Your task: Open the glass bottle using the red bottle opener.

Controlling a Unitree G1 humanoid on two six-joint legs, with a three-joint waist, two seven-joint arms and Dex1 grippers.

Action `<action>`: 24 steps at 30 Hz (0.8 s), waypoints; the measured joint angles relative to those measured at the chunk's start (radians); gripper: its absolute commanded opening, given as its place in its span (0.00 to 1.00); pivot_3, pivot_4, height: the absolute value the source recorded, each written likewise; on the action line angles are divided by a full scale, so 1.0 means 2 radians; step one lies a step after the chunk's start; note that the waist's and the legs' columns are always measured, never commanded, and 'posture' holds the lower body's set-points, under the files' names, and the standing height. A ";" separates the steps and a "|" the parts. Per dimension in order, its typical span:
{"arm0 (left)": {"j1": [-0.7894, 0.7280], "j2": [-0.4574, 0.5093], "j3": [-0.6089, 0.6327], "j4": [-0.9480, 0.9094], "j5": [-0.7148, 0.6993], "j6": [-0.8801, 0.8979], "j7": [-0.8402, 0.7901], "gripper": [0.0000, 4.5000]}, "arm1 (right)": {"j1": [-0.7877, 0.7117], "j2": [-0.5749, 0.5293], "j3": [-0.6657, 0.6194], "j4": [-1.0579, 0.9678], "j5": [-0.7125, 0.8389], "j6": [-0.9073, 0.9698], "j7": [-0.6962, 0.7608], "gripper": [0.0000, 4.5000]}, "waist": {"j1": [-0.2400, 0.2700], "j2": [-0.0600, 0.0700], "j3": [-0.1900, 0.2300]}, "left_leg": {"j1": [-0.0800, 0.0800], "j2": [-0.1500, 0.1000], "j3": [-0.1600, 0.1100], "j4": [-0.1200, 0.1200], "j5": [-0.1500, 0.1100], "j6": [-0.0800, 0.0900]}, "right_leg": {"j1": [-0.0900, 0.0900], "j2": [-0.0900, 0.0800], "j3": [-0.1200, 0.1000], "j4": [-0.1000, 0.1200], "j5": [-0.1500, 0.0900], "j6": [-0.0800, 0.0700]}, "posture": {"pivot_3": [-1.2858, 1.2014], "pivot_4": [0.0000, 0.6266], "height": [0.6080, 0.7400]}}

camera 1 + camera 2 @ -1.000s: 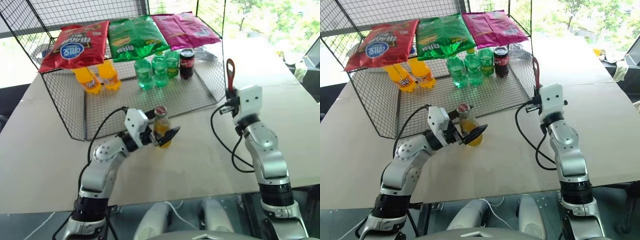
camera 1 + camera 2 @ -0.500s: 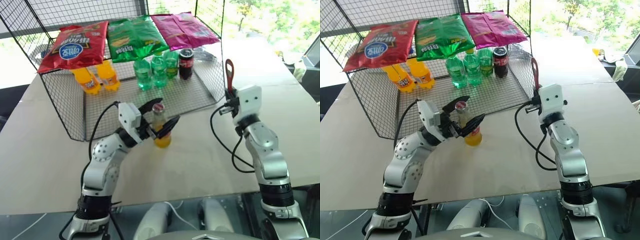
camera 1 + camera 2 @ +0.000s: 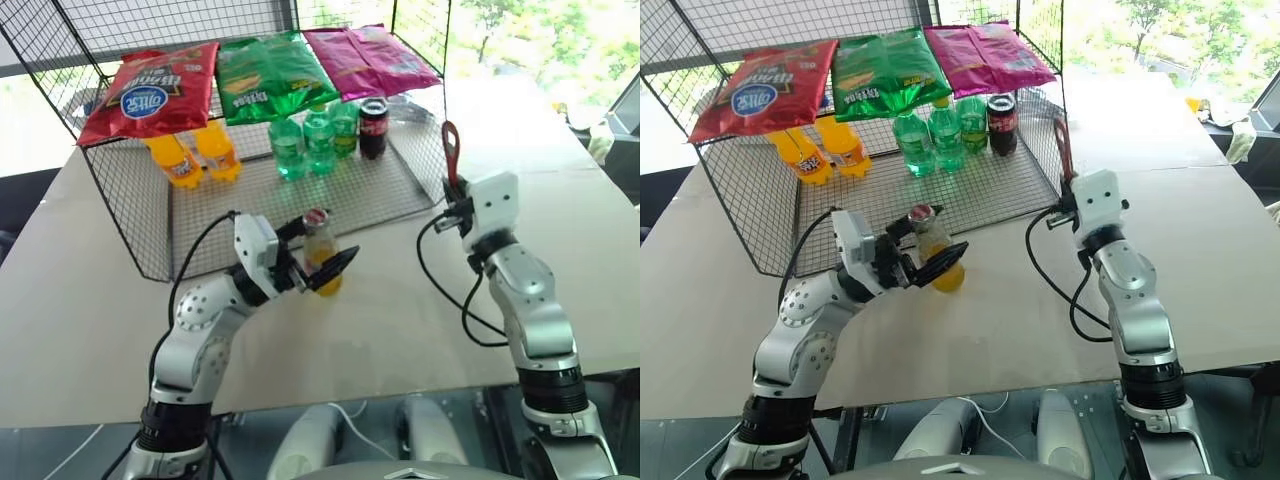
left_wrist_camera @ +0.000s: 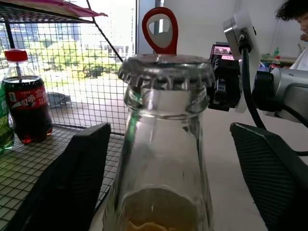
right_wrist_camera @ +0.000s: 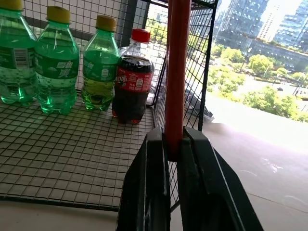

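Observation:
The glass bottle [image 3: 321, 262] of yellow-orange drink stands upright on the table in front of the wire rack, with its red cap [image 3: 317, 216] on. My left gripper [image 3: 328, 242] is open around the bottle. Its fingers [image 4: 72, 183] stand on either side, and a gap shows at the neck [image 4: 166, 110]. My right gripper [image 3: 458, 198] is to the right of the bottle and apart from it. It is shut on the handle of the red bottle opener [image 3: 452, 160], which points upward. In the right wrist view the fingers [image 5: 149, 192] clamp the red handle [image 5: 177, 72].
A wire rack [image 3: 140, 225] stands at the back of the table [image 3: 400, 320], with snack bags [image 3: 150, 90] on top. Inside it are orange plastic bottles [image 3: 195, 155], green bottles [image 3: 305, 145] and a cola bottle [image 3: 373, 128]. Part of a person [image 4: 294, 12] shows beyond the right arm.
My left gripper's fingers have drawn in closer around the glass bottle. The opener in my right gripper has tipped slightly to the left. The bottle has stayed in place.

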 measured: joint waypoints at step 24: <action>-0.008 0.007 -0.009 0.016 0.019 -0.016 0.005 0.47 | -0.008 -0.072 0.163 0.049 -0.222 -0.224 0.013 0.00 | 0.001 0.000 -0.002 | 0.008 0.001 0.001 -0.002 0.000 0.000 | 0.007 0.001 0.001 -0.001 0.000 0.000 | 0.52 0.24 1.00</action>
